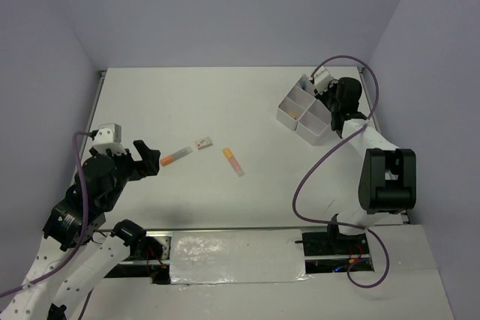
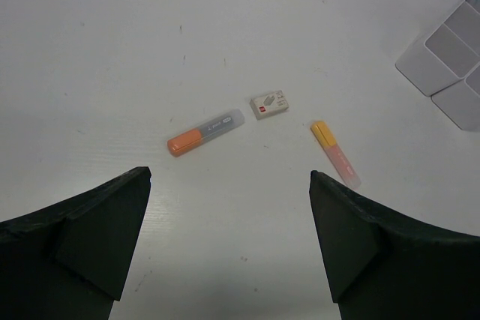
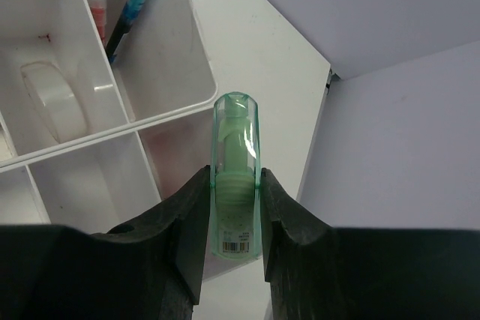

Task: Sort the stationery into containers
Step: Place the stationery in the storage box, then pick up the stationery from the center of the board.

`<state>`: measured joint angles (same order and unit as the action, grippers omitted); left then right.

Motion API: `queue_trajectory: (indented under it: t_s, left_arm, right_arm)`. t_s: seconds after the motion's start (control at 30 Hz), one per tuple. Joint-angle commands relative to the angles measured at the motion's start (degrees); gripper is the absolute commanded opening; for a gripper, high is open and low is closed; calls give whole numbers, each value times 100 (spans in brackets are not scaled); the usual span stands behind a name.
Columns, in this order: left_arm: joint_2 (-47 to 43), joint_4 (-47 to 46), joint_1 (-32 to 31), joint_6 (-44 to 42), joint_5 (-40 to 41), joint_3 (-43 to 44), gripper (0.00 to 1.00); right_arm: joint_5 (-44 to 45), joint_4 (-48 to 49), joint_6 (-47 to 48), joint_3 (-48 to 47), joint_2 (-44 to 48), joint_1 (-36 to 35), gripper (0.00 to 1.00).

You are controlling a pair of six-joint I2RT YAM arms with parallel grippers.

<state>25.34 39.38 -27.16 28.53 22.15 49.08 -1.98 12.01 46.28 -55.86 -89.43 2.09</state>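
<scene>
My right gripper [image 3: 234, 173] is shut on a green marker [image 3: 237, 121], held with its clear cap over the outer corner of the white six-compartment box [image 3: 112, 140]. The box [image 1: 286, 114] stands at the far right, with my right gripper [image 1: 327, 96] right above it. Inside lie a white tape ring [image 3: 52, 99], a blue pen [image 3: 136, 4] and a red pen [image 3: 97, 14]. An orange marker [image 2: 205, 132], a small eraser [image 2: 270, 104] and a yellow marker [image 2: 334, 153] lie on the table ahead of my left gripper [image 2: 229, 174], which is open and empty. From above, my left gripper [image 1: 150, 159] sits just left of the orange marker [image 1: 175, 157].
The table's right edge and the purple side wall [image 3: 390, 155] are close beside the box. A purple cable [image 1: 315, 177] loops across the table from the right arm. The eraser [image 1: 202, 142] and yellow marker [image 1: 232, 161] lie mid-table.
</scene>
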Motion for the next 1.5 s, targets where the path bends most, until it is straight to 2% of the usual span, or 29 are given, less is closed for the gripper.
queue_trajectory:
  t_s: [0.0, 0.2, 0.27, 0.4, 0.43, 0.57, 0.7, 0.93, 1.0, 1.03, 1.07, 1.1, 1.13, 1.17, 1.2, 1.23, 1.27, 1.37, 1.4, 1.47]
  left_arm:
    - [-47, -237, -35, -111, -27, 23, 99]
    - [-100, -237, -44, -102, -9, 23, 99]
    - [-109, -263, -53, -129, -44, 14, 99]
    - [-82, -237, -70, -129, -44, 31, 99]
    - [-82, -246, -79, -120, -53, 23, 99]
    - [-100, -246, -105, -129, -36, 23, 99]
    - [-126, -237, -132, -120, -18, 23, 99]
    - [-144, -229, -185, -94, 35, 14, 99]
    - [-144, -229, -185, -94, 35, 23, 99]
    - [-126, -229, -185, -94, 44, 31, 99]
    - [-83, -220, -185, -76, 78, 31, 99]
    - [-47, -176, -185, 2, 209, 49, 99]
    - [-12, -71, -185, 55, 332, 66, 99]
    - [110, -1, -185, 125, 473, 93, 99]
    - [189, 87, -185, 274, 770, 154, 99]
    - [251, 166, -185, 354, 912, 181, 99]
    - [391, 306, -176, 494, 1036, 198, 99]
    - [691, 500, -62, 636, 1370, 286, 99]
    - [752, 501, 17, 627, 1336, 304, 99]
    - [866, 422, 280, 540, 1161, 295, 99]
  right_arm:
    - [-21, 276, -128, -31, 206, 29, 21]
    - [-189, 319, -198, 75, 215, 37, 24]
    - [-163, 250, -207, 40, 145, 37, 33]
    - [-198, 275, -225, 66, 127, 29, 35]
    - [-180, 267, -216, 57, 127, 29, 41]
    - [-197, 284, -190, 101, 154, 29, 43]
    - [-241, 232, -216, 84, 136, 37, 50]
    - [-374, 223, -497, -91, 390, -181, 50]
    - [-129, 4, -1223, -424, 461, -541, 51]
    - [282, -562, -1601, -983, 435, -717, 51]
    - [538, -986, -2518, -1337, 322, -1032, 51]
    - [741, -1469, -3015, -1653, 234, -1191, 51]
    - [804, -2265, -3377, -2153, 163, -1358, 51]
    - [691, -2526, -3928, -2253, 102, -1682, 55]
    - [499, -2720, -4108, -2272, 118, -1868, 68]
    - [366, -2835, -4231, -2167, 127, -2096, 99]
    - [417, -2949, -4511, -2079, 153, -2577, 100]
    - [935, -2863, -5224, -1667, 180, -3274, 100]
    - [1110, -2784, -5443, -1465, 180, -3694, 100]
    - [1209, -2485, -5830, -1271, 84, -4092, 100]
